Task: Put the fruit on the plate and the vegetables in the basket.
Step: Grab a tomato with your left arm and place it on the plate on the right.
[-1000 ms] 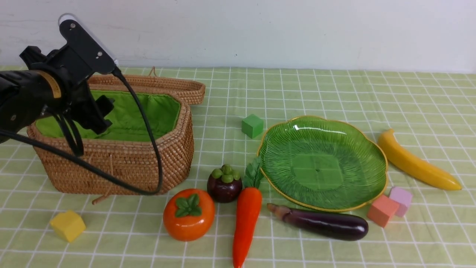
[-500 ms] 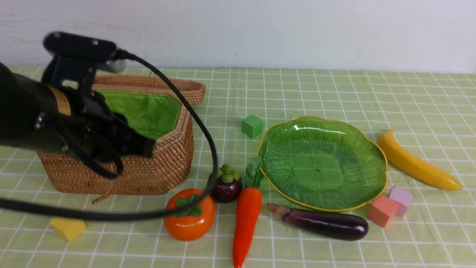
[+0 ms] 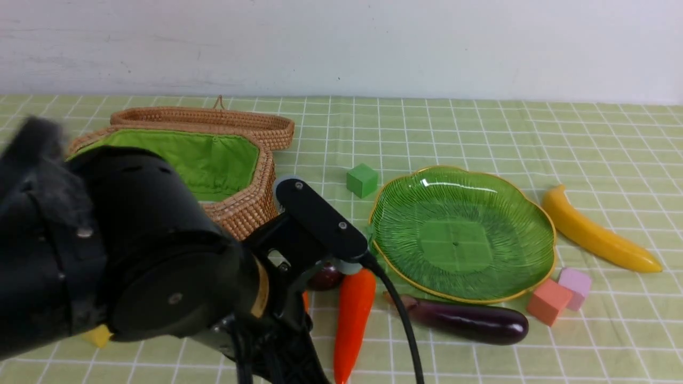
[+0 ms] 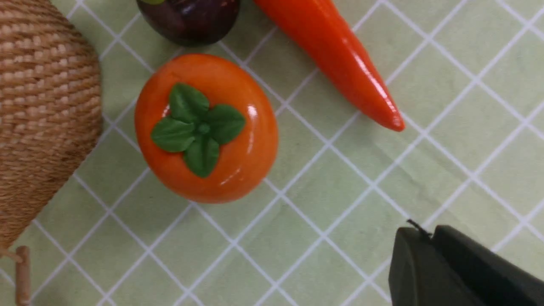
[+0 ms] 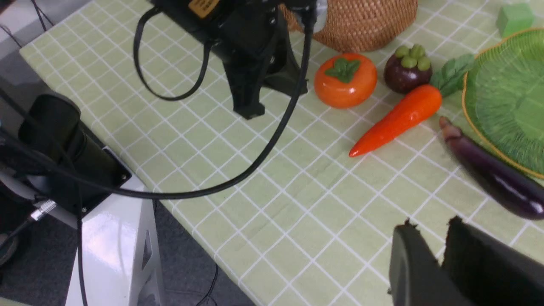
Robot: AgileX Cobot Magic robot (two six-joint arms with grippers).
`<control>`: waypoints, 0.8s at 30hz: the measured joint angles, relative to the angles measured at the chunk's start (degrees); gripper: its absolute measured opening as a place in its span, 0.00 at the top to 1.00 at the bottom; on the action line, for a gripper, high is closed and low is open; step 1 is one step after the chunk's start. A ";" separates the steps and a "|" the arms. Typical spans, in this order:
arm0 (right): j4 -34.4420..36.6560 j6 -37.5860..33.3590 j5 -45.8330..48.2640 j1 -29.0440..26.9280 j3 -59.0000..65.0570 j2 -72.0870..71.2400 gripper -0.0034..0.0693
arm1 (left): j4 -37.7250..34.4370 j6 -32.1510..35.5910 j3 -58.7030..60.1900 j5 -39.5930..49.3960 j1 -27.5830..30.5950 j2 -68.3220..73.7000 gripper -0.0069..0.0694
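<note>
My left gripper (image 4: 429,233) is shut and empty. It hangs over the cloth just beside the orange persimmon (image 4: 206,127), apart from it. In the right wrist view the left gripper (image 5: 250,112) points down beside the persimmon (image 5: 345,80). The mangosteen (image 5: 407,70), carrot (image 3: 352,314) and eggplant (image 3: 469,322) lie in front of the green plate (image 3: 461,234), which has nothing on it. The banana (image 3: 597,234) lies to the plate's right. The basket (image 3: 235,160) stands open at the back left. My right gripper (image 5: 429,227) hovers high up, its tips slightly apart with nothing between them.
My left arm (image 3: 133,266) fills the front left and hides the persimmon in the front view. Small cubes lie about: green (image 3: 362,180), orange-pink (image 3: 549,301), lilac (image 3: 575,285), yellow (image 3: 97,336). The table's near edge (image 5: 191,204) and the white robot base (image 5: 114,246) lie close behind the left gripper.
The left arm swung from above the basket forward and slightly down, to above the cloth beside the persimmon. Its jaws closed on the way. The fruit and vegetables have not moved.
</note>
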 joint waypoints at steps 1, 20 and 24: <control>-0.43 0.18 0.34 0.00 0.00 0.00 0.77 | 1.12 -0.05 0.00 -0.31 0.40 0.74 0.79; -3.33 1.68 0.34 0.00 0.00 0.00 0.76 | 7.20 -0.81 0.00 -11.66 6.30 14.70 0.12; -3.33 1.68 0.34 0.00 0.00 0.00 0.76 | 8.91 -1.70 0.00 -12.70 6.30 16.44 0.12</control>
